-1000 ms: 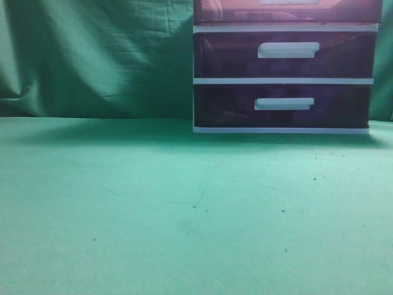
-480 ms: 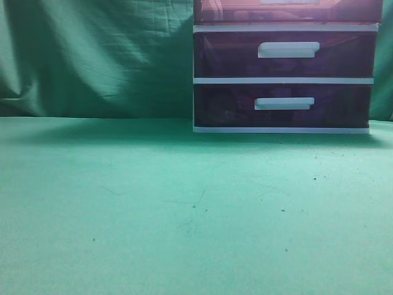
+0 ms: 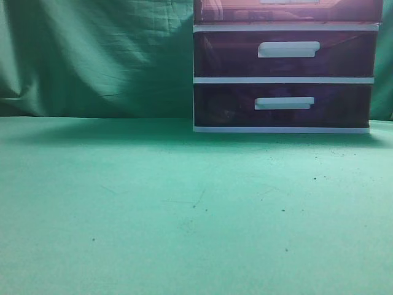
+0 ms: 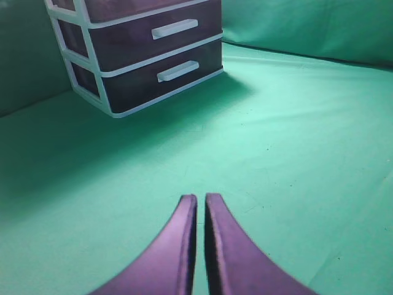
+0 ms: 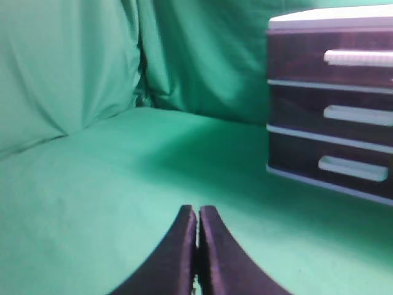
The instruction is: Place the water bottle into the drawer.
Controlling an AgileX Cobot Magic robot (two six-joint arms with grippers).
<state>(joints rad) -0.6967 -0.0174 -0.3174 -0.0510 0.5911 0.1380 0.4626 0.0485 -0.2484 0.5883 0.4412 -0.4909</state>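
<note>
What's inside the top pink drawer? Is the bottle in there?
The reddish-pink drawer is shut and mostly cut off at the frame's top. Only blurry shading shows through its front; no water bottle shows in any view.

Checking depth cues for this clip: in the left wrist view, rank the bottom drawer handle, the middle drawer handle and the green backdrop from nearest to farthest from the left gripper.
From the left gripper:
1. bottom drawer handle, upper left
2. middle drawer handle, just above
3. green backdrop, behind, top right

The drawer is cut off by the exterior view's top edge, only its lower strip showing. In the right wrist view the unit runs off the right edge, its handles perhaps blurred.
</note>
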